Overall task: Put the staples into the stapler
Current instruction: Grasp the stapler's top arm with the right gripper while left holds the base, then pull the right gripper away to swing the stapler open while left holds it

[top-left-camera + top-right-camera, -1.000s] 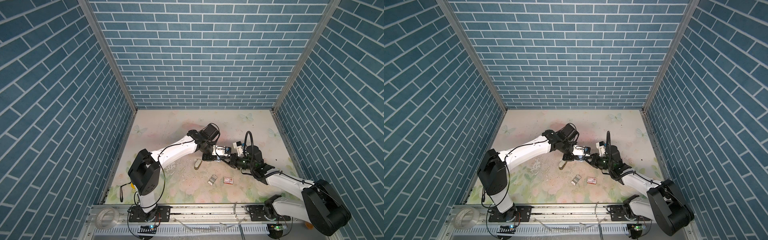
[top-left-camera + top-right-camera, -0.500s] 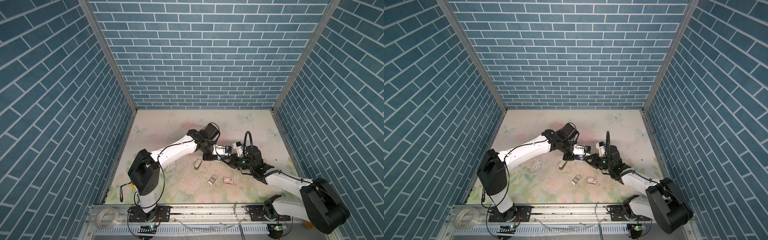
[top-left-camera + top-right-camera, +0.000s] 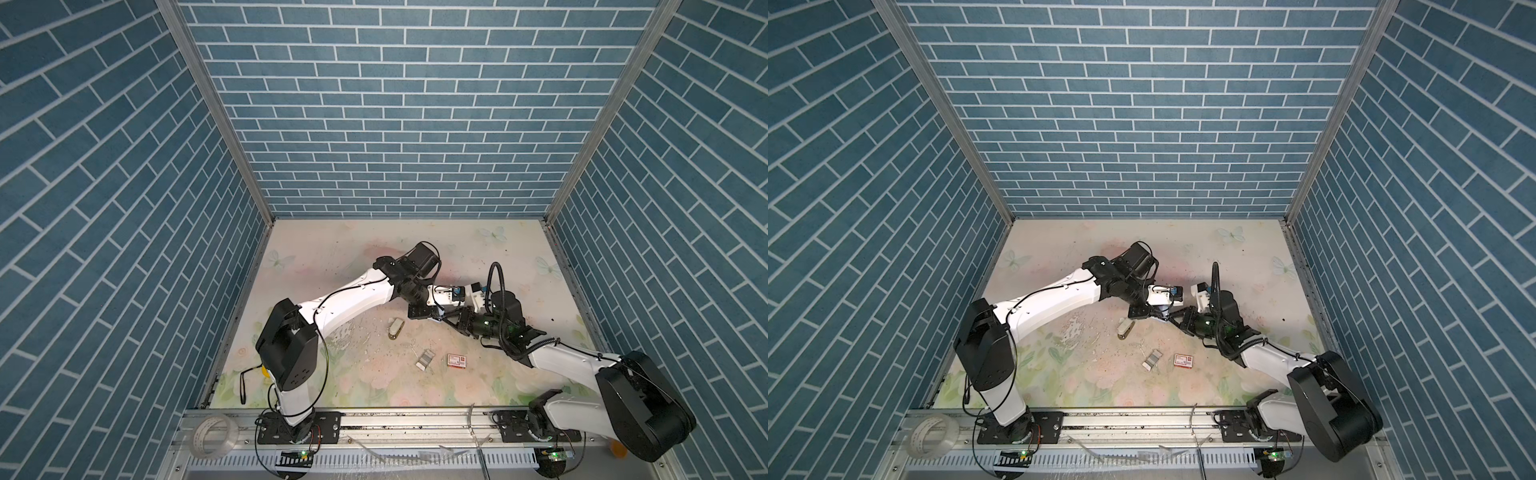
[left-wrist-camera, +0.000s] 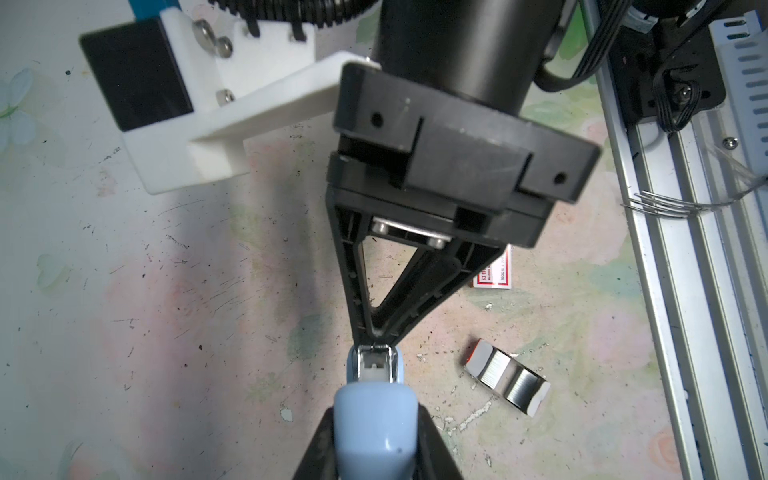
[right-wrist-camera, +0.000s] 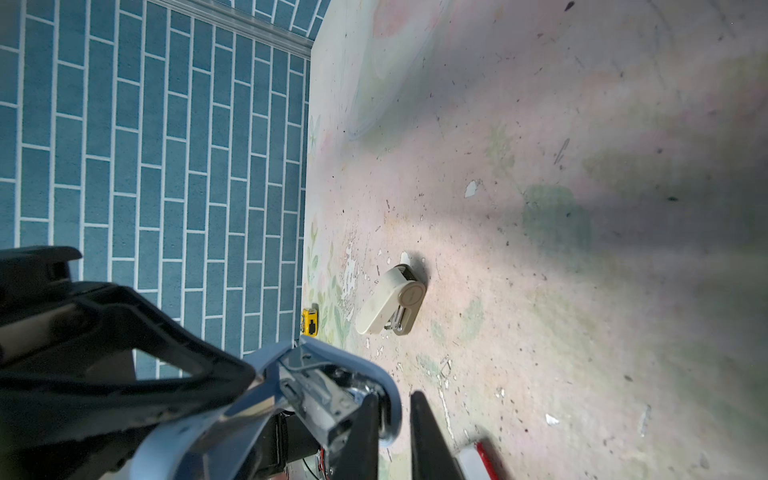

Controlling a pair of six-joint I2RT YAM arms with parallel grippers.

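Right gripper [image 4: 374, 343] has edged in, jaws still open around the nose of the blue stapler [image 4: 374, 399] while left gripper [image 4: 376, 457] clamps its body; opening looks underway, staples [image 4: 507, 382] untouched on the desk [image 4: 166, 332]

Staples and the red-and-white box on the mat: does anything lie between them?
Only bare floral mat with a few small flecks. The staples and the red-and-white box lie apart, not touching. The gap shows in both top views.
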